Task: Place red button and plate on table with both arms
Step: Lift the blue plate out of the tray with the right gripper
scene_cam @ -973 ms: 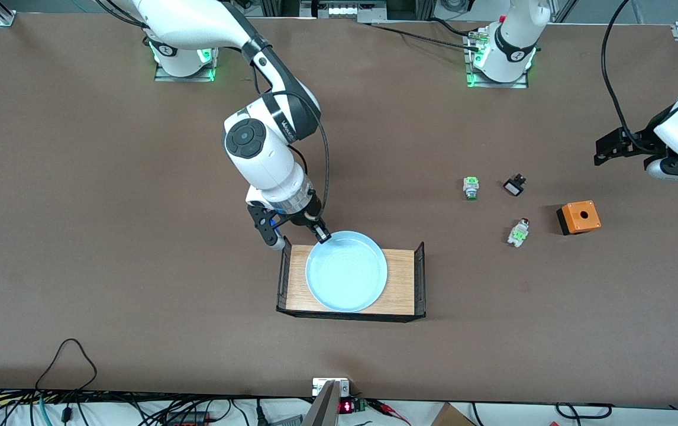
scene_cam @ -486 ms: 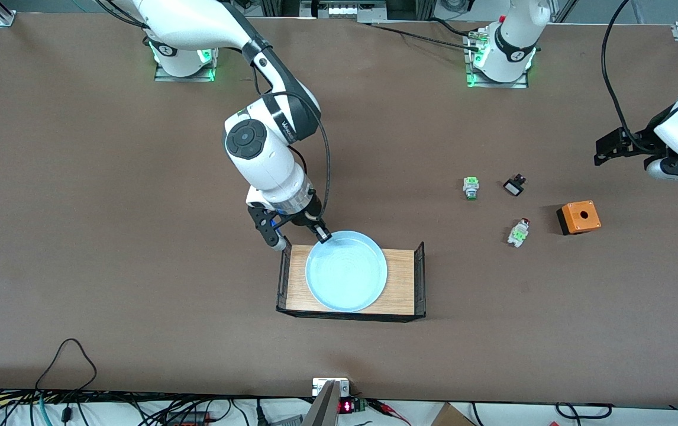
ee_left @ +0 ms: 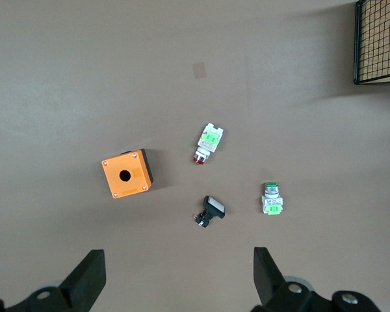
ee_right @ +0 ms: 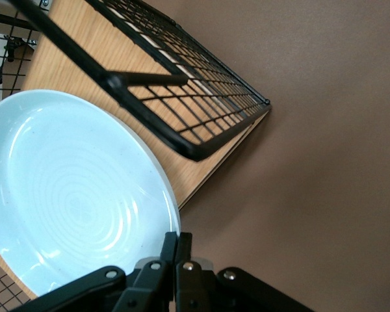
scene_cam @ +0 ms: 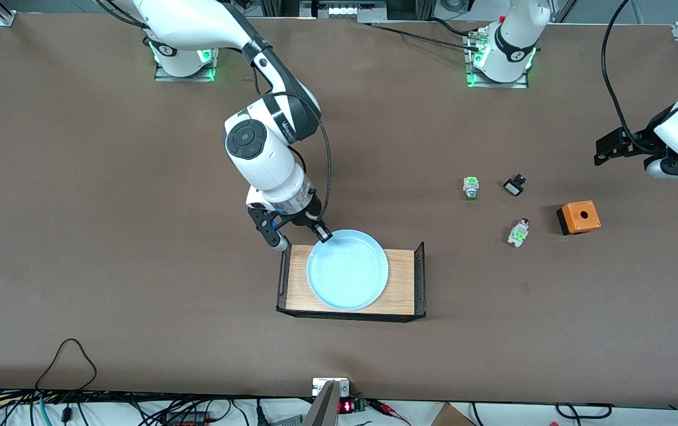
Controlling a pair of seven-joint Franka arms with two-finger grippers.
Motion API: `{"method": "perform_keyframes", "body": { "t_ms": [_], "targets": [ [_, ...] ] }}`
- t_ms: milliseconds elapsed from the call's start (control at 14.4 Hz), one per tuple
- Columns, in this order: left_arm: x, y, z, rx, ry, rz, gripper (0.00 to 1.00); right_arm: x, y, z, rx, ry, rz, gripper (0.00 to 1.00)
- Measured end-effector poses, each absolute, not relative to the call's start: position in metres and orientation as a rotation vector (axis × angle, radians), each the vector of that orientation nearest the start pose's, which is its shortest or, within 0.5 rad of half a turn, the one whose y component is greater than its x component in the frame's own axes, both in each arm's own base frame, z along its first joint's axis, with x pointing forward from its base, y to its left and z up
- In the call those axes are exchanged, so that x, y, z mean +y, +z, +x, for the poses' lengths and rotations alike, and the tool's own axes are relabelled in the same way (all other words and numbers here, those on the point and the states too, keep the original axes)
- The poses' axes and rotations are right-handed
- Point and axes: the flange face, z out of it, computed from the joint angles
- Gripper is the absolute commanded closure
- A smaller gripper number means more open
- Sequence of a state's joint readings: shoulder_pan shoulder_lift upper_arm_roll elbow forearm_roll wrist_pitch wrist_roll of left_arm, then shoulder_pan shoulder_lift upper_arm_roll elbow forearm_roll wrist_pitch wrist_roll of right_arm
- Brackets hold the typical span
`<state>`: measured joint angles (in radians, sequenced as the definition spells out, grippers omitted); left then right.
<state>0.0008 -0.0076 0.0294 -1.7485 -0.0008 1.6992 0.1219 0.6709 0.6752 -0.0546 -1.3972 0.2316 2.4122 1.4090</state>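
The light blue plate [scene_cam: 348,272] [ee_right: 71,195] lies on the wooden tray [scene_cam: 404,278]. My right gripper [scene_cam: 322,235] [ee_right: 177,239] is shut on the plate's rim, at the edge farther from the front camera. The red button [scene_cam: 518,232] [ee_left: 208,142] lies on its side on the brown table [scene_cam: 138,236], toward the left arm's end. My left gripper [scene_cam: 611,148] [ee_left: 179,260] hangs open and holds nothing, high over that end of the table, with the button well ahead of its fingers [ee_left: 91,276].
Around the red button lie a green-capped button [scene_cam: 471,187] [ee_left: 272,198], a small black-and-white part [scene_cam: 514,186] [ee_left: 211,211] and an orange box with a hole [scene_cam: 578,217] [ee_left: 125,173]. The tray has black mesh ends [ee_right: 182,84] [ee_left: 380,39].
The right gripper and the plate have hardly moved. The left arm has stayed still.
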Motion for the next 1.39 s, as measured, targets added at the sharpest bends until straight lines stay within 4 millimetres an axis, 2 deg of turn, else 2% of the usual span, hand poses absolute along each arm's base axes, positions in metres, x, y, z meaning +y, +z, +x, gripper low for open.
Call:
{"method": "perform_keyframes", "body": {
  "t_ms": [556,834,1112,1390],
  "targets": [
    [0.017,0.555,0.555,0.144,0.076,-3.142,0.00,0.448,0.347,0.611,1.226,-0.074,-2.483,1.00],
    [0.017,0.555,0.555,0.144,0.077,-3.142,0.00,0.457,0.364,0.605,1.197,-0.078,-2.476,1.00],
    [0.017,0.555,0.555,0.144,0.078,-3.142,0.00,0.458,0.404,0.595,1.186,-0.034,-2.485,1.00],
    [0.017,0.555,0.555,0.144,0.078,-3.142,0.00,0.443,0.467,0.579,1.130,0.025,-2.532,1.00]
  ]
}}
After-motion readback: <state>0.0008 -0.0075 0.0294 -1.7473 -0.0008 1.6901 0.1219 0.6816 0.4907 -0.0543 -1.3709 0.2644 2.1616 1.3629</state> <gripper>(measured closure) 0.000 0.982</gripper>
